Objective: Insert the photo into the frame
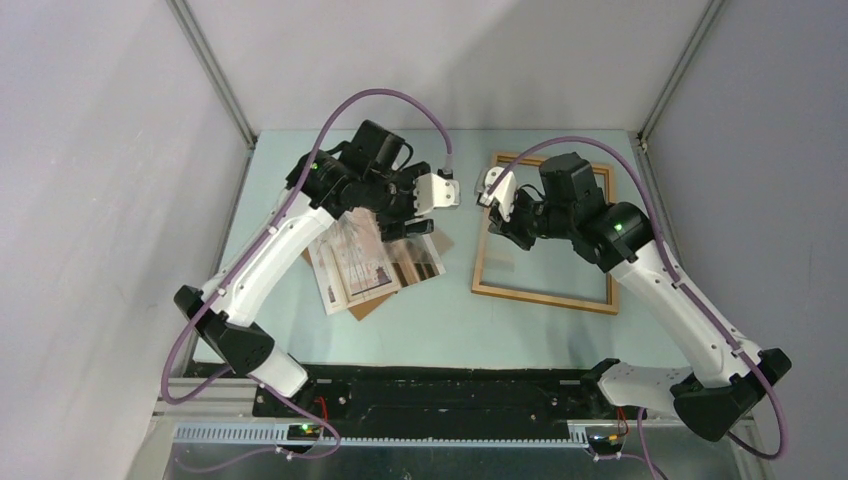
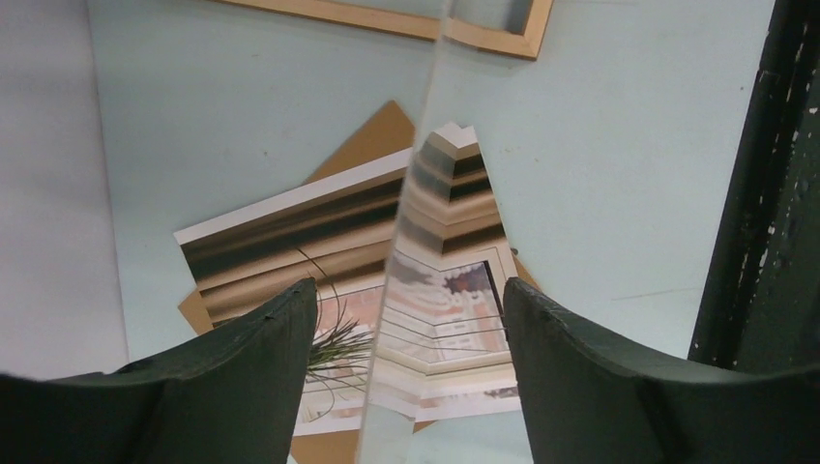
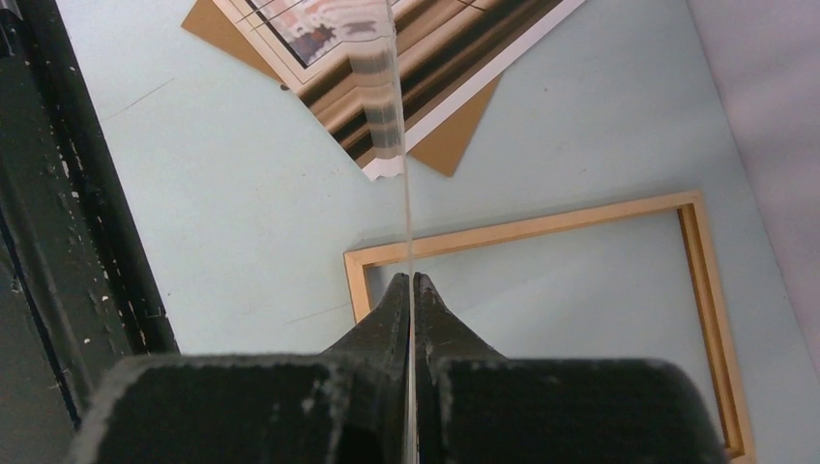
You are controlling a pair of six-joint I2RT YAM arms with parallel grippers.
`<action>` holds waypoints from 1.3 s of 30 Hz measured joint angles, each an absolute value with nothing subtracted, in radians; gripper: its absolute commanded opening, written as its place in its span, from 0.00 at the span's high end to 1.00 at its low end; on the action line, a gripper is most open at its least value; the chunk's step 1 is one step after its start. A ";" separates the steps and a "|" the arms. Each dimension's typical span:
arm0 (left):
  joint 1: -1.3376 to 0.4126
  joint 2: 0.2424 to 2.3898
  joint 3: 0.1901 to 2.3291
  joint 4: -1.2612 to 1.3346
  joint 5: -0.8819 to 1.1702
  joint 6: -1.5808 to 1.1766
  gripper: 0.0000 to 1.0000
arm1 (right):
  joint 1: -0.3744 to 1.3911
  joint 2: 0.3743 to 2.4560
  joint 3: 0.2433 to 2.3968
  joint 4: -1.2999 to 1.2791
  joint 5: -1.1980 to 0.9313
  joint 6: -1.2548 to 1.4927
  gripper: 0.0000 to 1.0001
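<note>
Right hand (image 3: 413,280): clamped tight on the edge of a clear pane (image 3: 399,164), carrying it upright and edge-on above the table (image 3: 242,222); held clear of print and frame, likely so it can go down flat into the opening.
Left hand (image 2: 408,285): straddling that same pane, fingers (image 2: 280,338) wide on either side with a gap each way, no contact; looks placed to take a second grip and steady the sheet.
Pane: thin, rigid, glossy, mirroring curtain stripes along its face; glass or acrylic, hard to tell which from here.
Photo (image 2: 280,232): lying flat, picture side up, skewed on the brown backing board (image 2: 372,135), left of the frame and well apart from it; in neither hand. Smooth paper, white border, beige-brown stripes, spiky green grass.
Backing board: plain matte brown, corners poking out beneath the print.
Frame (image 3: 541,229): flat on the table, empty, pale-blue surface showing through; narrow light-wood moulding, squared corners.
Progress, by judgement: early, with neither pane nor print seated in the frame.
</note>
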State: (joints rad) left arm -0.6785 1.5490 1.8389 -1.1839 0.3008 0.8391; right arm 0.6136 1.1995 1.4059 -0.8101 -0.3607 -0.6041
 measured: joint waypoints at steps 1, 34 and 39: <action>-0.678 1.551 1.839 -1.193 0.302 0.840 0.33 | 0.614 1.196 1.404 -0.810 -0.357 -0.605 1.00; -0.699 1.610 1.925 -1.325 0.282 0.834 1.00 | 0.616 1.184 1.361 -0.759 -0.309 -0.590 0.37; -0.699 1.610 1.969 -1.338 0.263 0.801 1.00 | 0.597 1.172 1.346 -0.742 -0.296 -0.554 0.02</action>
State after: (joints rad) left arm -0.6994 1.6100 1.9694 -1.3380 0.2626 0.8009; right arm 0.5968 1.1721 1.3464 -0.7422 -0.2962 -0.5537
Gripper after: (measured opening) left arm 0.006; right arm 0.871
